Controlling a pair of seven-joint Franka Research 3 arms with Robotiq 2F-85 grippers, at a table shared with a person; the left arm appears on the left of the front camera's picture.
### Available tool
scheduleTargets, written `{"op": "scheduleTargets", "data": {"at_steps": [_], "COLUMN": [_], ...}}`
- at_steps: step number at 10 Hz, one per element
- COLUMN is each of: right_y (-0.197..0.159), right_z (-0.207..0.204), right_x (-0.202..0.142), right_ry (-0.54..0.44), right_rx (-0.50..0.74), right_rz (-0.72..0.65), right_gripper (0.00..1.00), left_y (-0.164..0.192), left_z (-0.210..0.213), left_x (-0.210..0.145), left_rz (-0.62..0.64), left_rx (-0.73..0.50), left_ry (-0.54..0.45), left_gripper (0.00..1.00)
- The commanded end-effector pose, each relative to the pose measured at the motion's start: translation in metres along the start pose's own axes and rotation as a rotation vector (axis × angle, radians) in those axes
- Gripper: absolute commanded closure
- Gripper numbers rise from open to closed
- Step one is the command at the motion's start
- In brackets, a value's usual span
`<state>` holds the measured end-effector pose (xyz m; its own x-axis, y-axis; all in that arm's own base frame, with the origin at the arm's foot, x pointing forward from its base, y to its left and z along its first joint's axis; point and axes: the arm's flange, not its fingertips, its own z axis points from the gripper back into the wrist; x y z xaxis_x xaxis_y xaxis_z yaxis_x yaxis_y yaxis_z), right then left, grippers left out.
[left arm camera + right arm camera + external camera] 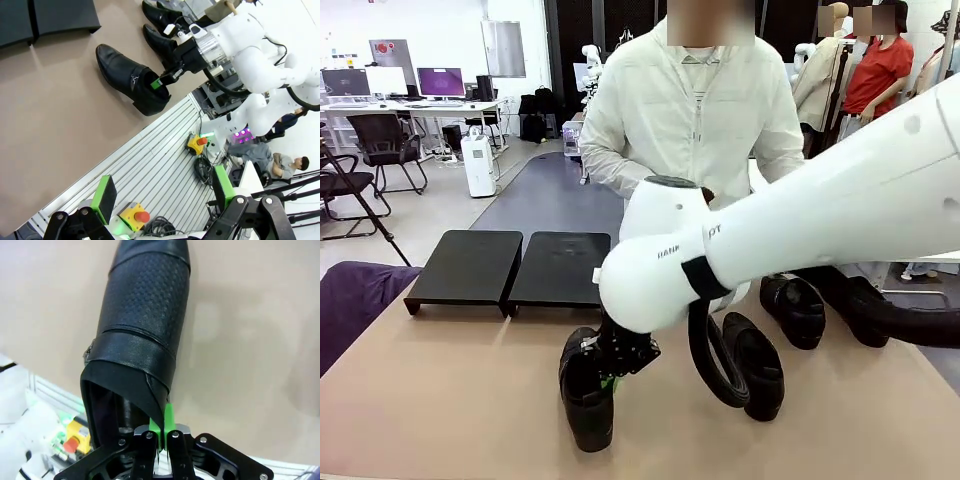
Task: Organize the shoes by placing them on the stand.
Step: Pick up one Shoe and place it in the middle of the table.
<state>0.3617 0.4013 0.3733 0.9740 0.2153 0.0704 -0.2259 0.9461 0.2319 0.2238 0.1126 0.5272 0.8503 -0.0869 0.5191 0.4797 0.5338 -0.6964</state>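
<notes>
- Front view: the right arm sweeps in from the right and across the middle. The right pincer (611, 381) is down on a shoe (588, 412) near the front of the bench (440, 400).
- The stand (470, 262) sits far left with both black panels bare, so no shoe is up there yet. The other shoes (758, 365) wait on the right, well apart from it. A person (692, 110) stands at the far side.
- Left wrist view: the left pincer (165, 195) has its green pads wide apart and nothing between them. It hangs out past the near edge of the bench.
- From here the shoe lies with its heel toward that near edge, and the right pincer bites its collar on the side facing the other shoes.
- Right wrist view: close up, the green pads are pressed together on the thin leather rim at the shoe's opening, with the toe pointing away. I can't tell if the sole has left the bench.
- My read: this is the grasp on the first shoe, with the task barely started.
- The task needs a lift and a carry far and left to the stand. A pinch on the rim alone lets the toe sag or swing, so it calls for a slow move and a sole-down set on a panel.
</notes>
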Motion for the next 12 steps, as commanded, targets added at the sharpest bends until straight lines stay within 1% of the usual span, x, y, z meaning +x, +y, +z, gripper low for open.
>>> {"op": "scheduleTargets", "data": {"at_steps": [1, 4, 5, 6, 10, 12], "right_y": [0.015, 0.014, 0.014, 0.014, 0.014, 0.005], "right_z": [-0.012, -0.016, -0.020, -0.019, -0.019, -0.012], "right_x": [0.007, 0.006, 0.005, 0.005, 0.004, 0.006], "right_ry": [-0.101, -0.041, -0.036, -0.033, -0.021, -0.009], "right_rx": [-0.027, -0.008, -0.010, -0.004, 0.007, 0.001], "right_rz": [0.026, 0.053, 0.051, 0.048, 0.045, 0.046], "right_gripper": [1.00, 1.00, 0.47, 0.00, 0.00, 0.00], "left_y": [-0.001, -0.001, -0.001, -0.001, -0.001, -0.001], "left_z": [0.001, 0.001, 0.001, 0.001, 0.001, 0.001], "left_x": [0.000, 0.000, 0.000, 0.000, 0.000, 0.000], "left_rz": [-0.018, -0.018, -0.018, -0.018, -0.018, -0.018], "left_rx": [-0.017, -0.017, -0.017, -0.017, -0.017, -0.017], "left_ry": [-0.011, -0.011, -0.011, -0.011, -0.011, -0.011], "left_gripper": [0.00, 0.00, 0.00, 0.00, 0.00, 0.00]}}
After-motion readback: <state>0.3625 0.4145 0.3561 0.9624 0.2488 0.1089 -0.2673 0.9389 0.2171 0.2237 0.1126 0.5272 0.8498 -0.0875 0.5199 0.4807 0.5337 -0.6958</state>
